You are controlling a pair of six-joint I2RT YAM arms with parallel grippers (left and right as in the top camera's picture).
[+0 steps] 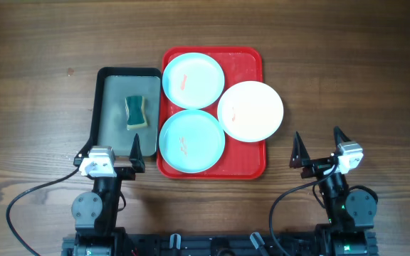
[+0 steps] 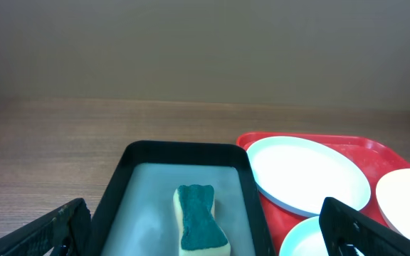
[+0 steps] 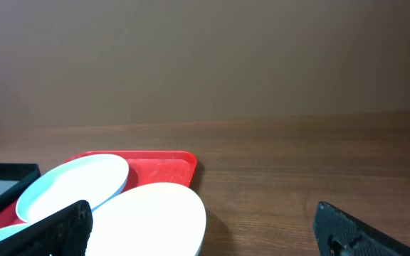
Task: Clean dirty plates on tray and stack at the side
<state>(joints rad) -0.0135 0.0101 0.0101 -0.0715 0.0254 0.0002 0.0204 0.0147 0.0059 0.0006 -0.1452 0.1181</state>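
three plates on the red tray, both pincers wide and empty

overhead: the red tray lies mid-worktop. on it are a far blue plate, a near blue plate and a white plate that overhangs the tray's right rim. each plate bears a small reddish smear. just left of it, a dark grey tray holds a green-topped sponge. the left pincer sits at the grey tray's near edge. the right pincer is over bare wood, near the red tray's near right corner. both are spread fully and hold nothing.

left wrist: its fingers frame the view far apart. the sponge lies ahead in the grey tray, with the plates to the right.

right wrist: its fingers stand wide with nothing between them. the white plate leans over the blue ones at lower left.
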